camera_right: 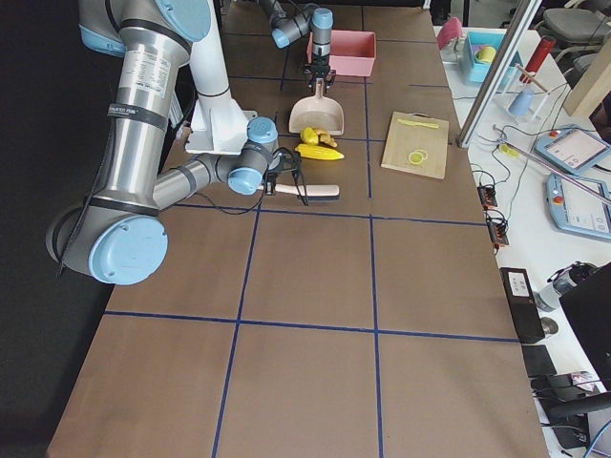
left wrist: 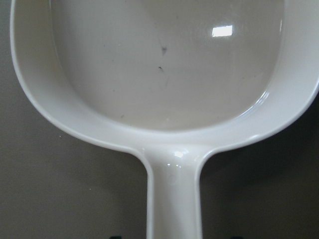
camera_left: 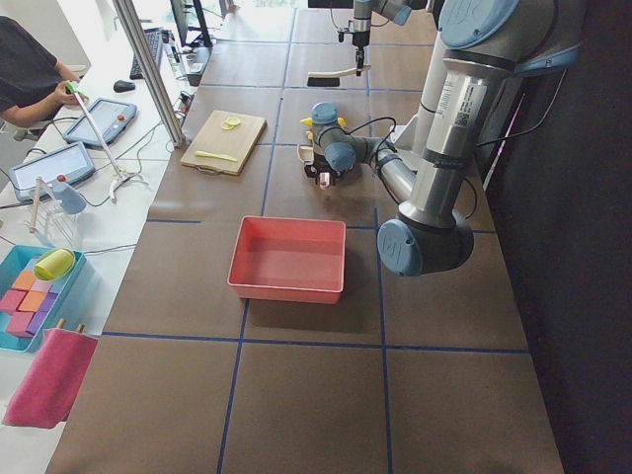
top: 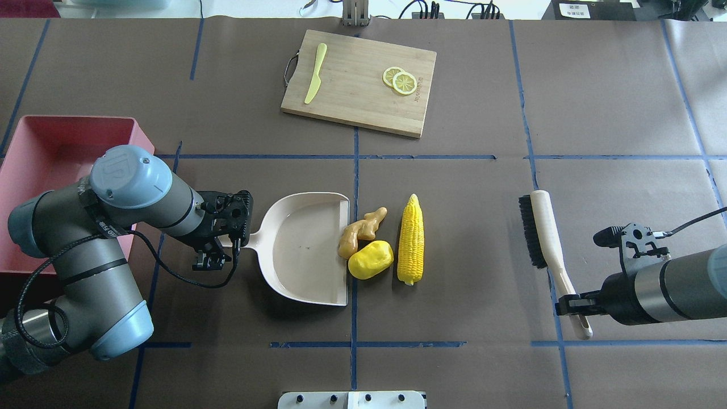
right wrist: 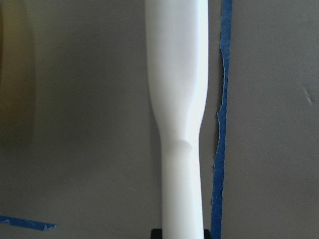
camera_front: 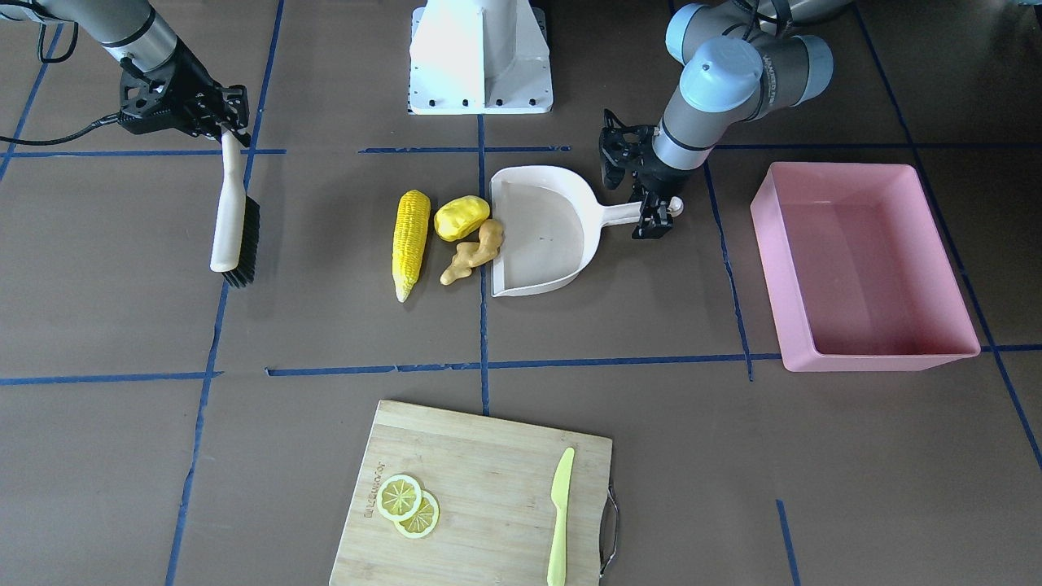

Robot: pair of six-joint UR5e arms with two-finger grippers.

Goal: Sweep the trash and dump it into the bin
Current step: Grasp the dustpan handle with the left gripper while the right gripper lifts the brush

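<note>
Closing left claw on cream plastic dustpan's handle, cream black-bristled brush [top: 542, 227] in right claw [top: 571, 304], with yellow toy corn cob [top: 410, 238] between both.

The left arm folds low, its left gripper [top: 234, 241] closing on the dustpan [top: 301, 250] handle, while the outstretched right arm's right gripper [top: 572, 304] pinches the brush [top: 546, 227] handle.

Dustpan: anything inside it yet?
No trash inside: the dustpan floor shows bare, only small dark specks. The ginger root lies at its open lip, potato and corn cob outside. Nothing covers the interior; the left gripper hides the handle end.
</note>
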